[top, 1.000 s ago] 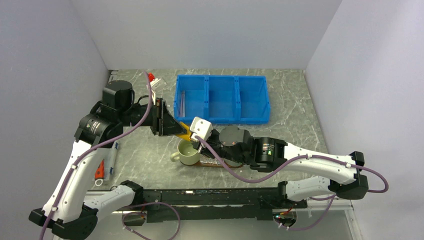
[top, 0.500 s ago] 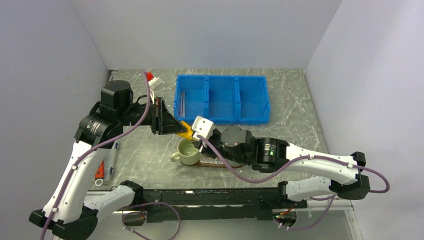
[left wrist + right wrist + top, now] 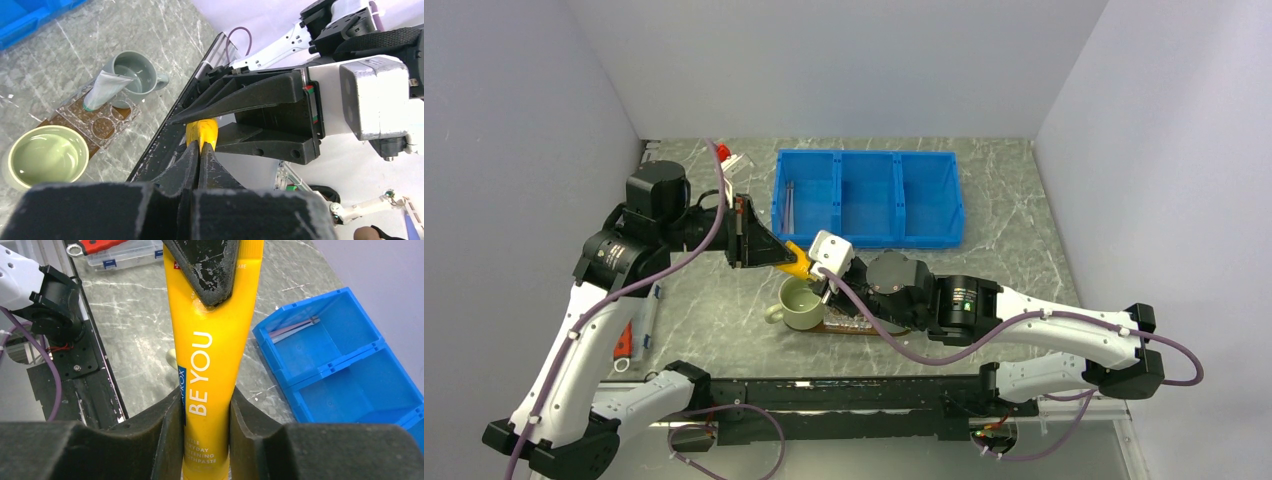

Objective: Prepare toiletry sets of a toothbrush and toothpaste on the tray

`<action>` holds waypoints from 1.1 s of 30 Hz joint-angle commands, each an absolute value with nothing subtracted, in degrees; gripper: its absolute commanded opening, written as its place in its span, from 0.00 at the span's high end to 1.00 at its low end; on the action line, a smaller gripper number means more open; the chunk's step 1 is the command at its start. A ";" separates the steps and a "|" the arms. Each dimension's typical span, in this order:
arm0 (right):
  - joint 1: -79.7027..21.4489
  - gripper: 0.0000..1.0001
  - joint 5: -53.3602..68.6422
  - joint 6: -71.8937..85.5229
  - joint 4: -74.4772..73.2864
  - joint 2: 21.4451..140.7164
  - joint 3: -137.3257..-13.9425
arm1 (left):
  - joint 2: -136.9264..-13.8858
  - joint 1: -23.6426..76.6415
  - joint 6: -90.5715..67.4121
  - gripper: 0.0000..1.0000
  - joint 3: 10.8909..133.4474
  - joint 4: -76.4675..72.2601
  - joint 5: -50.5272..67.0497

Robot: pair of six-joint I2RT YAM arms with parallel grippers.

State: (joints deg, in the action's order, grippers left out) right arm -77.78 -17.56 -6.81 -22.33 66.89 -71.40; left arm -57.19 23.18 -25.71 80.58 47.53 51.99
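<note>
Closing since a moment ago, the left tool (image 3: 200,147) now has its fingers pinched together on the flat end of the yellow toothpaste tube (image 3: 794,262). The tube hangs in the air high above the far rim of the pale green mug (image 3: 801,303). Right of that, the right tool (image 3: 206,405) clamps the same tube from both sides. The wooden tray (image 3: 842,330) reaches rightward from the mug's base. Beyond the mug, two toothbrushes (image 3: 791,200) lie in the left compartment of the blue bin (image 3: 869,155).
</note>
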 commanded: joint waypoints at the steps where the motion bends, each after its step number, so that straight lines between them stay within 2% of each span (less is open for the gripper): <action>1: -77.87 0.62 -20.17 -5.21 -19.46 65.08 -71.53 | -56.91 23.46 -22.35 1.00 82.40 48.90 49.48; 5: -77.86 0.46 -20.42 -4.64 -20.42 64.14 -70.74 | -57.82 23.62 -20.36 1.00 84.67 52.14 45.18; 9: -77.85 0.37 -20.62 -3.30 -22.10 62.31 -69.87 | -58.42 24.36 -19.20 1.00 87.46 54.75 39.75; 16: -77.87 0.34 -24.16 0.74 -25.89 57.11 -68.05 | -60.41 32.90 -19.15 1.00 90.03 57.86 27.00; 26: -77.49 0.33 -42.63 13.74 -39.47 57.72 -68.10 | -63.90 44.24 -20.60 1.00 91.81 59.92 9.87; 33: -70.21 0.31 -39.82 20.58 -41.21 55.59 -63.99 | -67.48 49.10 -20.31 1.00 92.14 58.97 3.16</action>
